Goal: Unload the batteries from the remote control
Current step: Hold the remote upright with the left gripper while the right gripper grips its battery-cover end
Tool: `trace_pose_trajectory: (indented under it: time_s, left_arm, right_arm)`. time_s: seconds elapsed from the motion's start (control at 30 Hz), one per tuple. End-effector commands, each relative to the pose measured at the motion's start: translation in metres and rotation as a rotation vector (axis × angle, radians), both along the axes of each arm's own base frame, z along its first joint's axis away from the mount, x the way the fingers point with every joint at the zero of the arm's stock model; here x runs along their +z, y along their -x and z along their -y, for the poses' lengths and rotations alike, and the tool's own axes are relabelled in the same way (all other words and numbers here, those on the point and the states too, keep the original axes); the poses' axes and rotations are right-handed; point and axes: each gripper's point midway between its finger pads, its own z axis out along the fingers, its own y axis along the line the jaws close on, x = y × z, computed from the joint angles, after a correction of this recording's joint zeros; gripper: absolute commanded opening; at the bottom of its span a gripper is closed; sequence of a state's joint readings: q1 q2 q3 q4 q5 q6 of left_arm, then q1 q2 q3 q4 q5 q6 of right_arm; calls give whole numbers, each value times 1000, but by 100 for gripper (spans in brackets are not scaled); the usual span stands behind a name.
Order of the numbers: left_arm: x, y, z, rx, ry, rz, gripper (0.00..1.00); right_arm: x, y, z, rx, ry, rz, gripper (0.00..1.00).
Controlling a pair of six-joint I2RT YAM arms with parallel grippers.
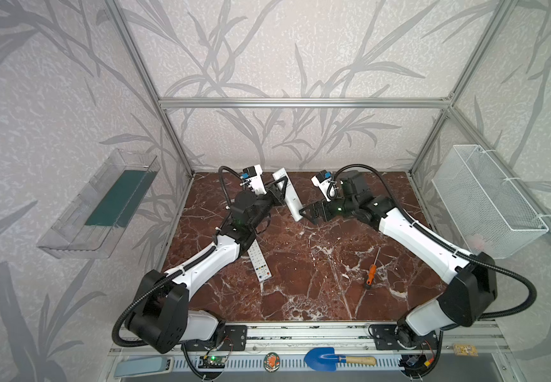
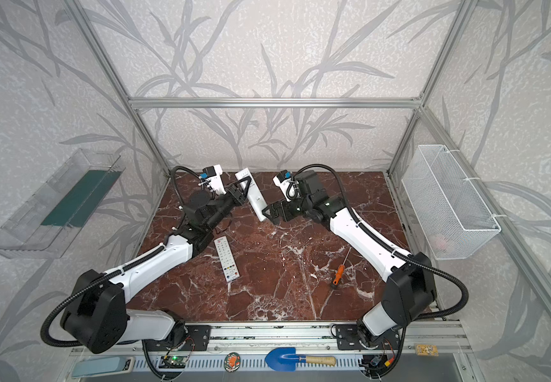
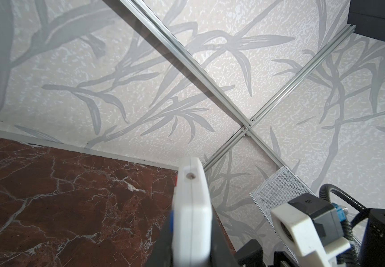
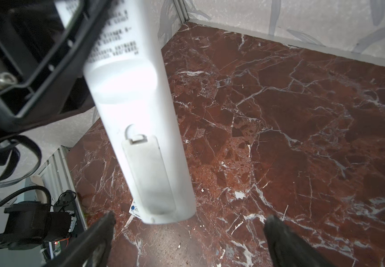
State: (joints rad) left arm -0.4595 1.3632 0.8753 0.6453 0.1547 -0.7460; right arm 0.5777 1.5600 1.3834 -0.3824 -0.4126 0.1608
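Note:
My left gripper (image 1: 279,189) (image 2: 243,188) (image 3: 191,235) is shut on a white remote control (image 1: 290,196) (image 2: 255,195) (image 3: 192,203) and holds it tilted above the back of the marble table (image 1: 300,284). In the right wrist view the remote control (image 4: 138,108) shows its back. Its battery cover (image 4: 150,175) is in place, so the batteries are hidden. My right gripper (image 1: 308,213) (image 2: 269,211) (image 4: 189,223) is open. Its fingertips (image 4: 104,227) stand just short of the remote's lower end, touching nothing.
A second remote (image 1: 260,261) (image 2: 227,259) lies face up by the left forearm. An orange-handled screwdriver (image 1: 371,273) (image 2: 337,274) lies front right. A white wire basket (image 1: 486,198) hangs on the right wall and a clear tray (image 1: 102,205) on the left.

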Motion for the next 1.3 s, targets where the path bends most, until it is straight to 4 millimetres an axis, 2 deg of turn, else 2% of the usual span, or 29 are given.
trace_pose_trajectory:
  time_s: [0.0,0.17,0.23,0.37,0.4,0.53,0.67,0.7,0.73,0.8,0.9,1.0,1.1,1.2,1.27]
  left_arm:
    - [35,9,-2,-8,68,74,0]
    - [34,12,-3,-6,62,74,0]
    - [34,14,-3,-7,61,74,0]
    - [33,15,-5,-3,64,71,0]
    - [33,15,-4,-2,62,70,0]
    - [33,14,-5,2,56,68,0]
    - [30,14,-6,6,48,54,0]
    - [28,13,-5,4,44,47,5]
    - [28,14,-5,-1,37,40,16]
    - [24,14,-2,-17,8,14,31]
    - [15,19,2,-53,-59,-39,43]
    - [1,24,-5,-69,-61,-124,59]
    - [-10,29,-17,-125,-8,-226,63]
    - [-11,35,-26,-234,59,-290,63]
    - [-12,43,-25,-313,43,-323,63]
  right_arm:
    - [9,-2,-14,43,8,37,99]
    - [5,-5,-33,81,30,37,99]
    - [2,-7,-37,84,35,29,96]
    - [3,-4,-44,107,29,28,80]
    - [-9,-7,-47,109,43,6,76]
    - [-9,-6,-47,110,41,10,57]
    - [-10,-4,-45,121,49,32,47]
    - [-12,-4,-45,125,57,35,44]
    - [-1,-1,-42,130,50,68,41]
    - [0,1,-38,137,65,93,37]
    - [-3,4,-32,156,100,126,35]
    - [-8,7,-21,168,142,133,34]
    - [-19,13,-7,215,191,131,32]
    - [-36,27,6,312,281,148,29]
    - [-47,39,16,384,345,160,27]
